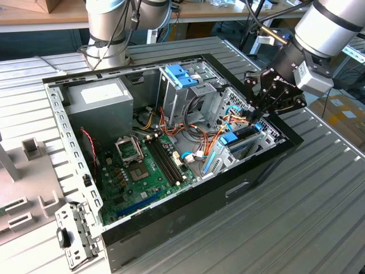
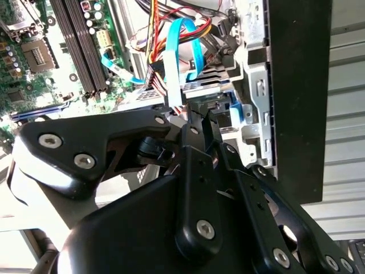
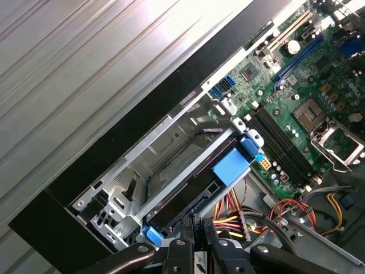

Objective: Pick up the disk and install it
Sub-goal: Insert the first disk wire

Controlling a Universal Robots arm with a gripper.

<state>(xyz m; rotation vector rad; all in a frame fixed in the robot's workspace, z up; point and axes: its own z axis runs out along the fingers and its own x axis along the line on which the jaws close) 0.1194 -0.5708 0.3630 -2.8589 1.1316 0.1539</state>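
Black gripper (image 1: 255, 116), fingers nearly closed, sits at right of exterior view, over dark grey disk in light blue carrier (image 1: 242, 141), seated inside open black computer case (image 1: 171, 222).

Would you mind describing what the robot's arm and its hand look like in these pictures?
The arm is built of thick, round silver-grey segments with a black band, and black cables run along it. A pale grey box sits at its wrist. The hand is matte black: flat, rounded linkage plates joined by silver screws, as both wrist views show, narrowing to slim black fingers.
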